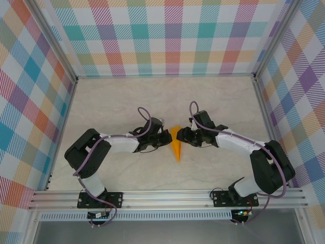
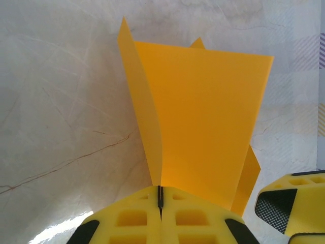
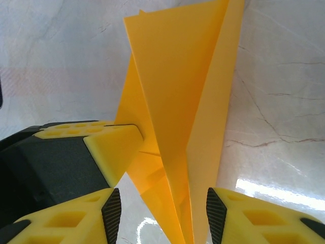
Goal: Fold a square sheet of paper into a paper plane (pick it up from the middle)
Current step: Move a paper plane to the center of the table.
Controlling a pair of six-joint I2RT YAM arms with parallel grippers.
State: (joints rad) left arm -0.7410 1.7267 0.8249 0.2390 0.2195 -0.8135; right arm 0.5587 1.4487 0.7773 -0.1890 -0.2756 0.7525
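Left of the paper plane (image 1: 175,145), the left hand (image 1: 165,138) has its fingers pressed flat together on the plane's orange-yellow layers, pinching them; the plane sits mid-counter (image 1: 127,96) between both hands, its sharp tip toward the arm bases; right of the plane, the right hand (image 1: 184,135) straddles the fold, half-wide, with a gap beside one pad.

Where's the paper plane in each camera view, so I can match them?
Top external: plane near mid-frame.
Left wrist: plane mid-frame, fanning up from the bottom edge.
Right wrist: plane from top centre down to the bottom edge.
Shared landmark: left hand pinching it, bottom centre in left wrist, just left of it from above, at left in right wrist.
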